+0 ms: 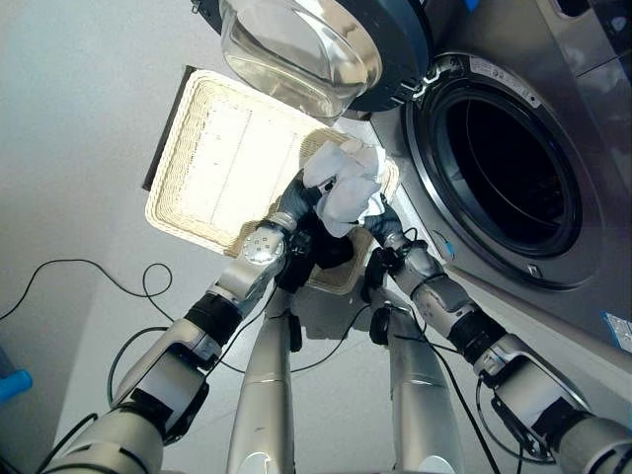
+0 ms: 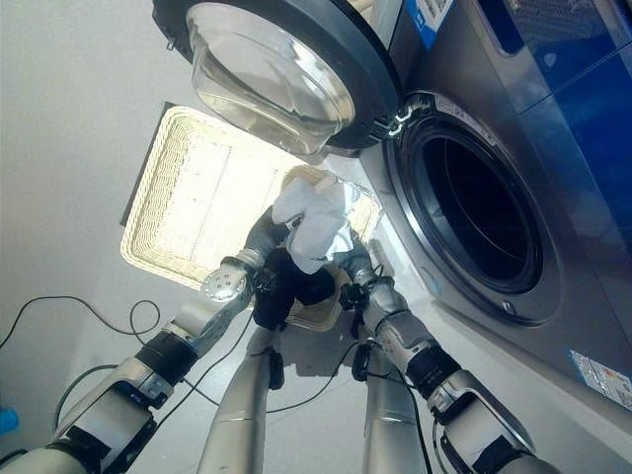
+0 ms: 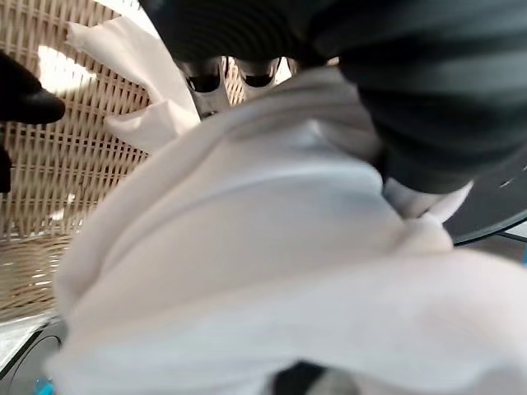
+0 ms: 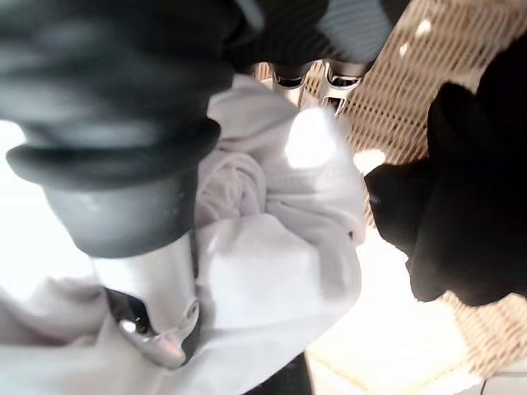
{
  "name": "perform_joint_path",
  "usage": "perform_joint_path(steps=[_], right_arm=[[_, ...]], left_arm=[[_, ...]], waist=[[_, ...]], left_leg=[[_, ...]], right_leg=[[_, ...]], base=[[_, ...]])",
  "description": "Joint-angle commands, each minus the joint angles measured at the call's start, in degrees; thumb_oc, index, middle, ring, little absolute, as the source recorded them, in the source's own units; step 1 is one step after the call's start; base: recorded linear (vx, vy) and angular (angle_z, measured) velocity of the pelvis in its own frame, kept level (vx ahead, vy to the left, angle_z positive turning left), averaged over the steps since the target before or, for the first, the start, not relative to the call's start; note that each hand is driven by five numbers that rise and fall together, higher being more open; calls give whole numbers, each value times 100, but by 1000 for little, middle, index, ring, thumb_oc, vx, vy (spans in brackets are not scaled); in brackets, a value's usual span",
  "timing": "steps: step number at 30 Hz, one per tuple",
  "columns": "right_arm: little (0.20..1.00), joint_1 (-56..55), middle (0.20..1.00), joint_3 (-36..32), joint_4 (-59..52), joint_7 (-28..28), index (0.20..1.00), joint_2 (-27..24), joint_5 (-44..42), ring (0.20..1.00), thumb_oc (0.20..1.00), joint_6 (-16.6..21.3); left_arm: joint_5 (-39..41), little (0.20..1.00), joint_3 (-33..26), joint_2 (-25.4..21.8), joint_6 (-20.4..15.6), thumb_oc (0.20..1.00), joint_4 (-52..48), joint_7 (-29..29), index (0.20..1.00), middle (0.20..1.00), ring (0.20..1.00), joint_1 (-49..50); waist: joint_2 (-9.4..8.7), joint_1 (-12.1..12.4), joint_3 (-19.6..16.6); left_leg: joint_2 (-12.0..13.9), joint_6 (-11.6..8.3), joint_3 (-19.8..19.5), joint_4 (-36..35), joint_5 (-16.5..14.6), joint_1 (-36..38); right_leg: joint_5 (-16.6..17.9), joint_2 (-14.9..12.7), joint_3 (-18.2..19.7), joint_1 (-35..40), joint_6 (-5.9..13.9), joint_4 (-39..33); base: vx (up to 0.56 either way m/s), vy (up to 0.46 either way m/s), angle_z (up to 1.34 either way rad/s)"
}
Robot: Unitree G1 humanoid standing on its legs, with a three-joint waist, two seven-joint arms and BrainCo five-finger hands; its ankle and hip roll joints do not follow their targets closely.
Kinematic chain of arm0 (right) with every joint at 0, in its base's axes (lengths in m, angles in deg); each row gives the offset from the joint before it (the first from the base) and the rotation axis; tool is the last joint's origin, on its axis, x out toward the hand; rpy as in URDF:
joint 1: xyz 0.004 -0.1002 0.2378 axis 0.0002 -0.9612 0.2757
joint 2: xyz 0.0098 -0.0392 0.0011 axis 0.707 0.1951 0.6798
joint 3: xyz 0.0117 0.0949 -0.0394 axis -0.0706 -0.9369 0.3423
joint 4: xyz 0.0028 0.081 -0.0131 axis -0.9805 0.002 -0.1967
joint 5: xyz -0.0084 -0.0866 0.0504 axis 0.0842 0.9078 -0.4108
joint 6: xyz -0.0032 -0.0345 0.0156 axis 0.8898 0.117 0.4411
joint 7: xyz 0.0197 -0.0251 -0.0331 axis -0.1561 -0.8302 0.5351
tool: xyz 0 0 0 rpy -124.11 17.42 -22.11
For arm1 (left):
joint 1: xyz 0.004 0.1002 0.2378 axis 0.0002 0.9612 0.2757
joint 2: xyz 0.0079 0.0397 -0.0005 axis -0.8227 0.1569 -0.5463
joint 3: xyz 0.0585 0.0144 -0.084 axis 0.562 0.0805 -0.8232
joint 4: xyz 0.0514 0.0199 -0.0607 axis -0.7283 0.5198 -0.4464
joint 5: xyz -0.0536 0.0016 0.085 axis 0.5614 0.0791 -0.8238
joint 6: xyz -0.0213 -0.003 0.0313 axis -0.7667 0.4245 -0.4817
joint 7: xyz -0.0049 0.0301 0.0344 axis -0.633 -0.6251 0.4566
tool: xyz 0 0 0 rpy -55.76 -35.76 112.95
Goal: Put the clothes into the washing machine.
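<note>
A bundle of white cloth is held up in my left hand over the near right corner of a wicker basket. My left hand grips it from the left and my right hand is open at its right. In the left wrist view the cloth lies bunched under the fingers. In the right wrist view the thumb and the fingers are spread open at the cloth. A black garment lies in the basket just below the hands. The washing machine's drum opening is to the right.
The machine's round glass door is swung open and hangs over the far side of the basket. The machine's grey front runs along the right. Pale floor spreads to the left.
</note>
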Motion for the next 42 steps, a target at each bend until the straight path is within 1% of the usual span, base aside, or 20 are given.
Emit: perform_joint_path(steps=[1, 6, 7, 11, 15, 19, 20, 21, 22, 23, 29, 30, 31, 32, 33, 34, 35, 36, 37, 42], right_arm=[[1000, 127, 1000, -216, -1195, -601, 1000, 223, -320, 1000, 1000, 647], [1000, 79, 1000, -221, -1301, -717, 1000, 233, -343, 1000, 1000, 699], [1000, 17, 1000, -257, -1632, -1325, 1000, 312, -792, 1000, 1000, 770], [1000, -3, 1000, -300, -1795, -1727, 1000, 400, -1152, 1000, 1000, 822], [1000, -42, 1000, -371, -1928, -1990, 1000, 519, -1470, 1000, 1000, 859], [1000, -38, 1000, -405, -1960, -1866, 1000, 560, -1303, 1000, 1000, 962], [567, -36, 567, -409, -1952, -1815, 567, 550, -1265, 567, 567, 976], [366, -23, 366, -410, -1935, -1804, 366, 537, -1286, 366, 366, 977], [200, -7, 200, -419, -1908, -1784, 200, 513, -1322, 200, 200, 962], [200, -1, 200, -423, -1873, -1796, 200, 499, -1363, 200, 200, 948], [200, 46, 200, -406, -1745, -1685, 200, 439, -1426, 200, 200, 882], [200, 125, 200, -417, -1705, -1651, 200, 409, -1413, 200, 200, 844], [200, 55, 200, -391, -1682, -1642, 200, 423, -1418, 200, 200, 831], [200, 135, 200, -403, -1683, -1634, 200, 409, -1415, 200, 200, 822], [200, 58, 200, -374, -1648, -1638, 200, 424, -1419, 200, 200, 796], [200, 125, 200, -376, -1613, -1604, 200, 403, -1398, 200, 200, 776], [200, 48, 200, -360, -1605, -1606, 200, 418, -1401, 200, 200, 775], [200, 53, 200, -341, -1475, -1528, 200, 377, -1373, 200, 200, 788], [200, 133, 200, -357, -1462, -1522, 200, 358, -1374, 200, 200, 794], [200, 157, 200, -365, -1281, -1451, 200, 291, -1433, 200, 200, 609]], left_arm=[[-552, 200, 277, 382, -68, 200, -280, 38, 200, 200, 200, 178], [-664, 200, 262, 386, -77, 200, -217, 130, 200, 200, 200, 176], [-811, 200, 170, 384, -85, 200, 84, 287, 200, 200, 200, 96], [-762, 200, 99, 392, -85, 200, 275, 334, 200, 200, 200, 50], [-815, 200, 51, 418, -63, 200, 450, 325, 200, 200, 200, 55], [-1079, 200, 60, 440, -58, 200, 540, 348, 200, 200, 200, 56], [-1227, 200, 65, 426, -72, 200, 557, 363, 200, 200, 200, 37], [-1269, 200, 77, 411, -89, 200, 575, 372, 200, 200, 200, 19], [-1378, 200, 98, 389, -122, 200, 581, 386, 200, 200, 200, -1], [-1662, 200, 149, 363, -190, 200, 584, 431, 200, 200, 200, -19], [-2186, 200, 380, 254, -288, 200, 414, 393, 200, 200, 200, -136], [-2270, 200, 403, 201, -328, 200, 321, 373, 200, 200, 200, -246], [-2273, 200, 436, 212, -346, 200, 293, 370, 200, 200, 200, -187], [-2280, 200, 426, 189, -359, 200, 273, 369, 200, 200, 200, -270], [-2316, 200, 459, 210, -395, 200, 227, 359, 200, 200, 200, -211], [-2393, 200, 470, 176, -461, 200, 150, 359, 200, 200, 200, -309], [-2390, 200, 488, 196, -462, 200, 155, 358, 200, 200, 200, -233], [-2564, 200, 577, 165, -548, 200, -12, 356, 200, 200, 200, -283], [-2607, 200, 573, 141, -547, 200, -50, 365, 200, 200, 200, -369], [-2798, 200, 686, 53, -644, 200, -309, 394, 200, 200, 200, -467]], waist=[[225, -102, -52], [198, -119, -52], [124, -168, -52], [96, -191, -52], [82, -207, -52], [69, -221, -52], [66, -226, -52], [66, -228, -52], [66, -232, -52], [70, -234, -52], [77, -232, -52], [75, -230, -52], [75, -229, -52], [77, -228, -52], [77, -225, -52], [84, -221, -52], [82, -222, -52], [85, -206, -52], [87, -203, -52], [77, -181, -52]], left_leg=[[-456, 395, 437, 104, -334, 121], [-441, 387, 450, 90, -331, 136], [-391, 364, 488, 129, -334, 139], [-372, 347, 505, 132, -337, 136], [-361, 335, 514, 140, -352, 149], [-339, 322, 527, 193, -365, 114], [-330, 317, 538, 192, -365, 112], [-330, 314, 540, 191, -365, 114], [-329, 311, 539, 195, -368, 110], [-322, 310, 544, 194, -368, 107], [-320, 305, 543, 206, -365, 75], [-310, 345, 580, 178, -220, -85], [-319, 303, 542, 193, -365, 76], [-313, 345, 580, 161, -214, -80], [-324, 306, 544, 174, -359, 80], [-315, 350, 585, 134, -210, -75], [-323, 308, 547, 159, -357, 84], [-325, 308, 548, 143, -354, 92], [-319, 351, 583, 120, -207, -71], [-337, 356, 532, 138, -213, -94]], right_leg=[[342, 279, -239, 263, 295, -359], [336, 282, -240, 283, 304, -374], [330, 290, -232, 289, 317, -360], [331, 290, -230, 293, 330, -381], [317, 285, -231, 307, 342, -377], [316, 273, -230, 278, 349, -352], [318, 270, -233, 279, 350, -361], [320, 272, -231, 280, 350, -366], [321, 275, -225, 278, 349, -377], [322, 274, -221, 276, 351, -381], [350, 271, -213, 255, 352, -407], [495, 265, -256, 110, 294, -464], [357, 269, -214, 253, 354, -418], [500, 271, -258, 110, 293, -473], [357, 273, -217, 252, 354, -424], [495, 268, -267, 111, 296, -476], [354, 269, -223, 254, 357, -424], [364, 261, -233, 273, 362, -447], [507, 261, -279, 127, 301, -498], [522, 245, -287, 96, 310, -471]], base=[[0, 0, 0], [0, 0, 0], [0, 0, 0], [0, 0, 0], [0, 0, 0], [0, 0, 0], [0, 0, 0], [0, 0, 0], [0, 0, 0], [0, 0, 0], [-9, 4, -2], [0, 0, 0], [-58, 6, -2], [52, 8, -1], [-62, 12, -1], [50, 9, -1], [0, 0, 0], [0, 0, 0], [-67, -11, 1], [-12, -3, 0]])
